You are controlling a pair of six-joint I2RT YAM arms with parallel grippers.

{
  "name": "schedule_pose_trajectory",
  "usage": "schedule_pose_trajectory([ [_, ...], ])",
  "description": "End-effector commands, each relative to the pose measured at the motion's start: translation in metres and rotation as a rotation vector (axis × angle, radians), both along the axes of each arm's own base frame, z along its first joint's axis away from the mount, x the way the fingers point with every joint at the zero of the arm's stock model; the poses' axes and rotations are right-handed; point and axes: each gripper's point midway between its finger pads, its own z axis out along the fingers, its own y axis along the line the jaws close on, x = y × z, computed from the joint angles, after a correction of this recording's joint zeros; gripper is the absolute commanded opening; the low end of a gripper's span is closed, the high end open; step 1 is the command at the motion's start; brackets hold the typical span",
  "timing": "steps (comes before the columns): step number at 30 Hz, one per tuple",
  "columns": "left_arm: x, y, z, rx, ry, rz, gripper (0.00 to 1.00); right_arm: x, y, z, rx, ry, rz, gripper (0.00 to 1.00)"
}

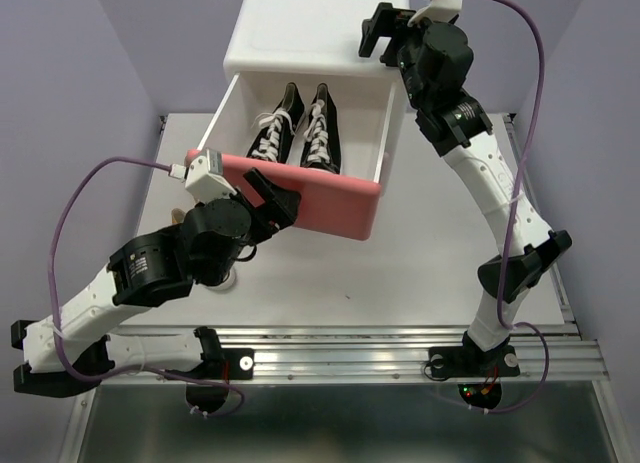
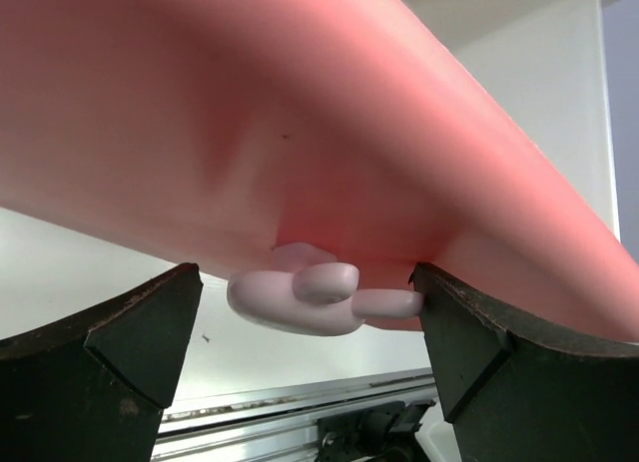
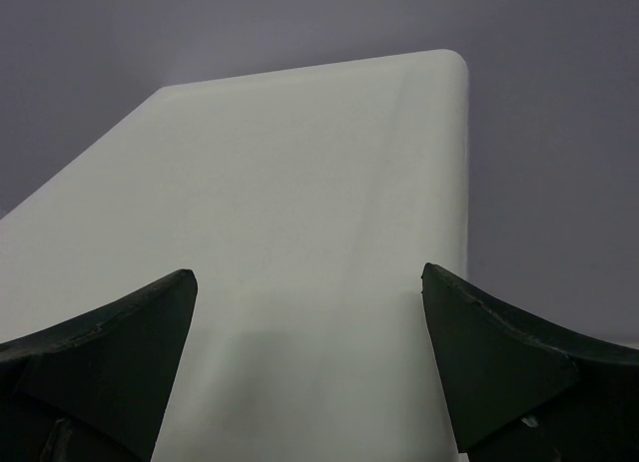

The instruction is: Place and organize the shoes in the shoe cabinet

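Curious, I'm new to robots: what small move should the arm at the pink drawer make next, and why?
Probably the left gripper pushes the drawer further in at the pale pink bunny-shaped knob: its open jaws straddle it, and the black canvas sneakers sit in the open pink-fronted drawer.

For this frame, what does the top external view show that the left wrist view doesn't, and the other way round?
Only top external: the black shoes lying side by side in the pulled-out drawer, the white cabinet top, and the right end effector open over it.
Only left wrist: the bunny-shaped knob on the pink drawer front, sitting between the open fingers.
Both: the pink drawer front and the left end effector up against it.
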Motion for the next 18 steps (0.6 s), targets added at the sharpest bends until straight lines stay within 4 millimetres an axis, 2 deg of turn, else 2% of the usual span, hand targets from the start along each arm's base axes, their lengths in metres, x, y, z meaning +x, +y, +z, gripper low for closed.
schedule_pose_trajectory([
  [1, 0.045, -0.006, 0.027, -0.096, -0.136, 0.132, 0.99, 0.014, 0.019, -0.167, -0.244, 0.428, 0.028, 1.00],
  [4, 0.061, -0.007, 0.029, -0.099, -0.165, 0.163, 0.99, 0.012, 0.019, -0.174, -0.259, 0.443, 0.033, 1.00],
  [5, 0.068, -0.014, 0.026, -0.084, -0.166, 0.159, 0.99, 0.012, 0.019, -0.176, -0.269, 0.447, 0.037, 1.00],
  [6, 0.075, -0.016, 0.033, -0.093, -0.182, 0.169, 0.99, 0.010, 0.019, -0.180, -0.280, 0.461, 0.042, 1.00],
  [10, 0.095, -0.040, 0.027, -0.084, -0.175, 0.145, 0.99, 0.009, 0.018, -0.190, -0.321, 0.488, 0.052, 1.00],
  [14, 0.098, -0.054, 0.022, -0.129, -0.169, 0.113, 0.99, 0.005, 0.022, -0.200, -0.348, 0.521, 0.087, 1.00],
  [18, 0.101, -0.061, 0.007, -0.130, -0.144, 0.101, 0.99, 0.004, 0.022, -0.207, -0.360, 0.541, 0.091, 1.00],
])
